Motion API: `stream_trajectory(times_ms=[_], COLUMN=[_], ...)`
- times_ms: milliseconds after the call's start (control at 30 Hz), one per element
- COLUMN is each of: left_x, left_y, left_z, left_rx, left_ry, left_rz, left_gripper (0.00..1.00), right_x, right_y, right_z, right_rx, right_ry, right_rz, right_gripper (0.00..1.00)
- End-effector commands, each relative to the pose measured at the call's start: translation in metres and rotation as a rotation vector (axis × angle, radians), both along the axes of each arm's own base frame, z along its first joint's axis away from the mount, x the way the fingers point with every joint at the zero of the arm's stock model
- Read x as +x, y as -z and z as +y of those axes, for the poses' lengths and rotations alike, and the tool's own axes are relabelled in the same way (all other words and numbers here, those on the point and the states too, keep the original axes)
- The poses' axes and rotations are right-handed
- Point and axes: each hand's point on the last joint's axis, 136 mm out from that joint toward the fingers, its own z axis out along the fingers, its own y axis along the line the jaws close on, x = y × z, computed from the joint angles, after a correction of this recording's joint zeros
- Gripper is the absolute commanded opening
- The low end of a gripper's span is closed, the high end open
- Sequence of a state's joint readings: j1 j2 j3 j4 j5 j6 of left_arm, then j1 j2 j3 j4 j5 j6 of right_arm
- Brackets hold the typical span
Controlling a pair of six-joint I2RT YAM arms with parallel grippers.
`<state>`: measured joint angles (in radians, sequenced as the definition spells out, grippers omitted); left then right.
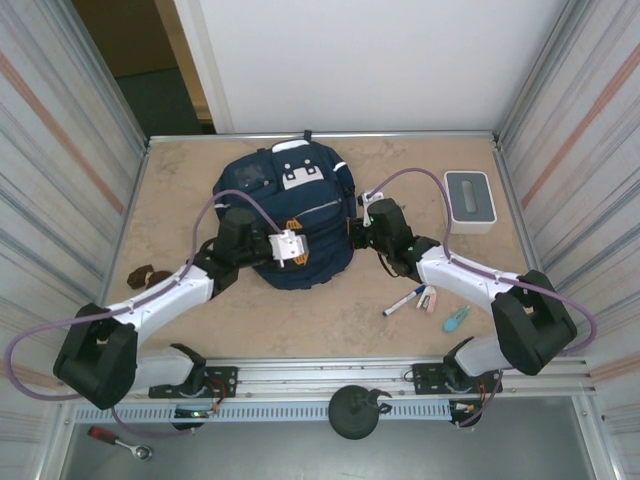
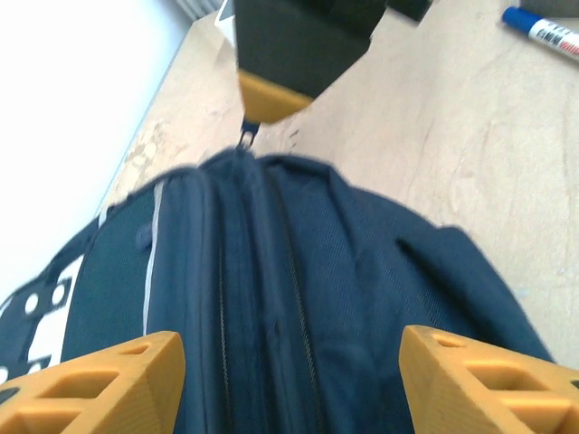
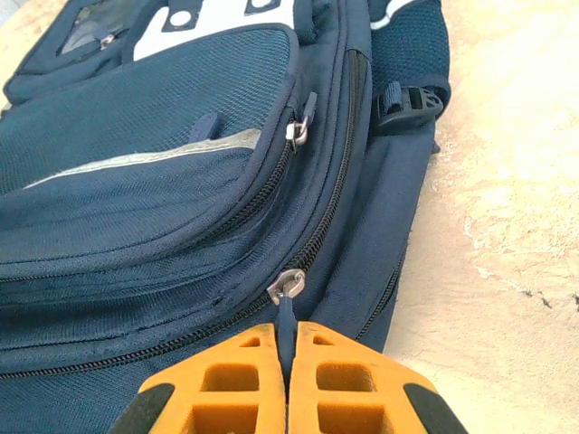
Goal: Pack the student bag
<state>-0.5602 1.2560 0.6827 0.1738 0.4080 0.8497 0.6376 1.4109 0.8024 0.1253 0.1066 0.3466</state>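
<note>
navy student bag [image 1: 285, 215] lies mid table [image 1: 300, 320], zip closed | right gripper [image 3: 289, 362] pinched tight on zipper pull [image 3: 286, 312] | left gripper [image 2: 289, 366] spread wide, holding nothing, over bag | risk: bag unbraced, may drag; thin tab may slip free

The zipper pull [image 3: 287, 306] disappears at its lower end between the pressed-together fingers of the right gripper [image 3: 288, 336]. The left wrist view blurs the student bag [image 2: 298, 298], and its right edge crops the blue marker [image 2: 545, 30].
</note>
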Motion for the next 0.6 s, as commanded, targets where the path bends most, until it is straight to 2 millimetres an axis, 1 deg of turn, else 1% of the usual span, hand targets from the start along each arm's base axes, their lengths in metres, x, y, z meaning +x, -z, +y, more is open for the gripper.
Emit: stream_trajectory(times_ms=[0,100,167,267,367,500,533,567], left_x=[0.01,0.019,0.025,0.036,0.042,0.039,0.037,0.034], left_y=[-0.002,0.005,0.008,0.011,0.014,0.014,0.011,0.008], left_z=[-0.014,-0.027,-0.036,-0.044,-0.046,-0.04,-0.038,-0.034], left_rx=[0.071,0.124,0.15,0.189,0.2,0.187,0.167,0.139], left_ry=[-0.002,-0.006,-0.007,-0.035,-0.058,-0.064,-0.061,-0.054], left_rz=[-0.047,-0.05,-0.051,-0.044,-0.037,-0.049,-0.05,-0.04], left_gripper=[0.64,0.63,0.59,0.45,0.33,0.04,0.01,0.0], right_x=[0.001,-0.004,-0.007,-0.011,-0.013,-0.014,-0.013,-0.012], right_y=[-0.037,-0.045,-0.049,-0.053,-0.053,-0.047,-0.046,-0.044], right_z=[0.006,0.01,0.012,0.013,0.01,0.004,0.003,0.002], right_rx=[0.048,0.06,0.066,0.078,0.079,0.056,0.049,0.041], right_ry=[-0.006,-0.019,-0.025,-0.029,-0.02,-0.003,0.001,0.009], right_rz=[-0.088,-0.102,-0.11,-0.12,-0.124,-0.122,-0.12,-0.118], right_gripper=[0.0,0.0,0.0,0.0,0.0,0.0,0.0,0.0])
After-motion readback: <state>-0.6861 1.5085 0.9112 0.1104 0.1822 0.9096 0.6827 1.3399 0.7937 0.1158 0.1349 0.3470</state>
